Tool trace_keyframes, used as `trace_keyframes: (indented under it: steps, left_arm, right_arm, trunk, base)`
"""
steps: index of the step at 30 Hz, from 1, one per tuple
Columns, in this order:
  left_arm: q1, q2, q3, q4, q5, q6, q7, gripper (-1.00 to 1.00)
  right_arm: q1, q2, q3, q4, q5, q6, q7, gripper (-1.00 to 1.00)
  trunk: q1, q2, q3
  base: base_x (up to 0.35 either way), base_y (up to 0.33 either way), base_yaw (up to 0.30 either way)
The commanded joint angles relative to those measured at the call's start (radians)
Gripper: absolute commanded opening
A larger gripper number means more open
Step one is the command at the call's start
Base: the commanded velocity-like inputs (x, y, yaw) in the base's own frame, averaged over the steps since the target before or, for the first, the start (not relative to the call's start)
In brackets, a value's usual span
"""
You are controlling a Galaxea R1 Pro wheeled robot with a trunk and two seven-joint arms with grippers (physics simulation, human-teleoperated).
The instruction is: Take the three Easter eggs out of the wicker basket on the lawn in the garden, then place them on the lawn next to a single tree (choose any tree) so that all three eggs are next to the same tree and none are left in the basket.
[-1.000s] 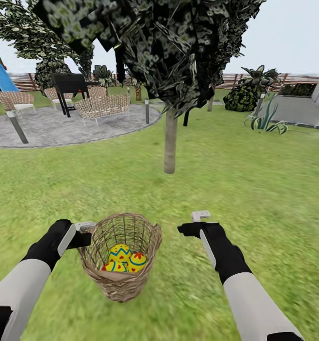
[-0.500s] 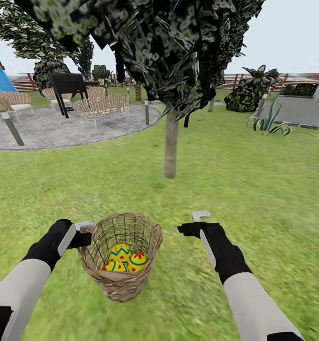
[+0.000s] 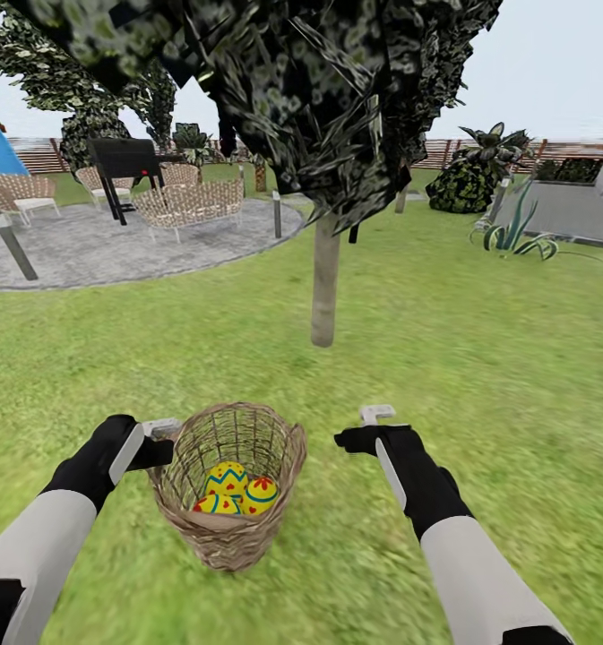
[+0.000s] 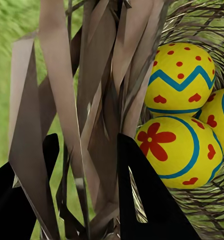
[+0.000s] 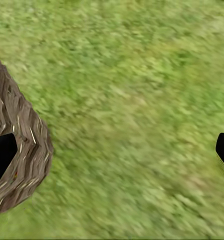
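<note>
The wicker basket (image 3: 227, 484) is the landmark here: the left hand (image 3: 160, 439) grasps its braided rim, with woven strands pinched between the dark fingers (image 4: 151, 200) in the left wrist view. Inside the basket lie the three Easter eggs (image 3: 234, 490), packed touching one another. The right hand (image 3: 370, 427) hovers beside the basket over the lawn (image 3: 480, 358), spread wide and holding nothing. The tree (image 3: 323, 282) stands beyond the basket.
</note>
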Motion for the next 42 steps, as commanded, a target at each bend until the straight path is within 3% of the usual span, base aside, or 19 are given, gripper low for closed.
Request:
trace_keyframes:
  steps: [1, 42]
  left_arm:
    - [-0.001, 0.001, -0.003, -0.001, 0.020, 0.003, 0.009, -1.00]
    - [-0.001, -0.001, -0.003, 0.000, 0.020, 0.001, 0.009, -1.00]
  right_arm:
    - [0.000, 0.000, -0.001, -0.001, 0.009, 0.005, 0.007, 1.00]
    - [0.000, 0.001, -0.001, -0.005, 0.009, 0.005, 0.007, 1.00]
  trunk:
    - [0.000, 0.000, -0.001]
    - [0.000, 0.000, -0.001]
  base:
    - [0.326, 0.000, 0.000]
    - [0.326, 0.000, 0.000]
